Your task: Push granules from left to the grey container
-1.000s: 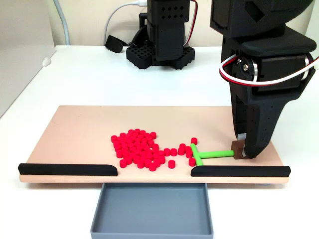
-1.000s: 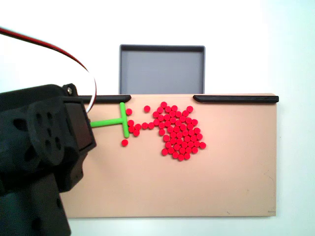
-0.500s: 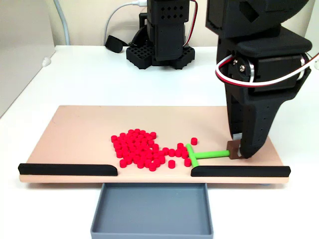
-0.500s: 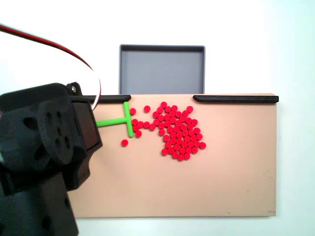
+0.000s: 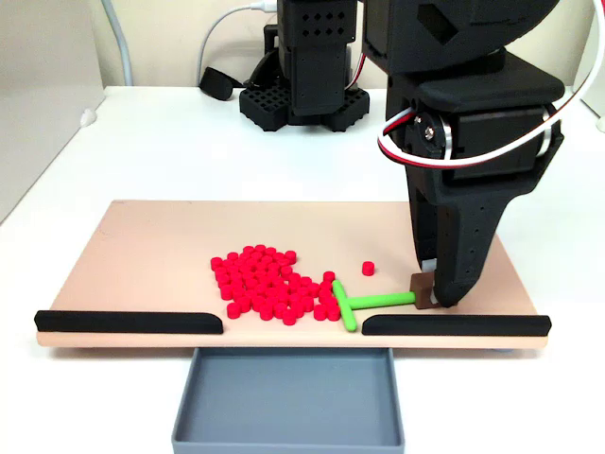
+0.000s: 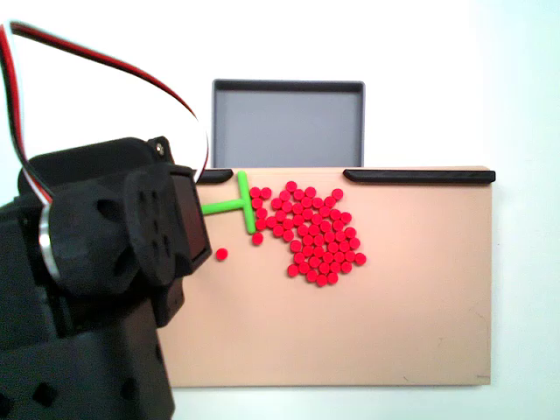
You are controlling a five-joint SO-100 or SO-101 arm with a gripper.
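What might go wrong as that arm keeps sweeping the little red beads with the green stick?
One stray granule lies behind the green T-shaped stick, so this sweep would probably miss it. The granules sit beside the gap in front of the grey container, and a sideways push could carry them past it, up against the black strip. The pincer grips only the stick's end, so the stick might twist.

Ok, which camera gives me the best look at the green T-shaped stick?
The fixed view facing the arm shows the green stick whole: crossbar against the granules, stem running to the gripper, which grips its end. In the top-down fixed view the stick shows its crossbar, but the arm covers the gripped end of its stem.
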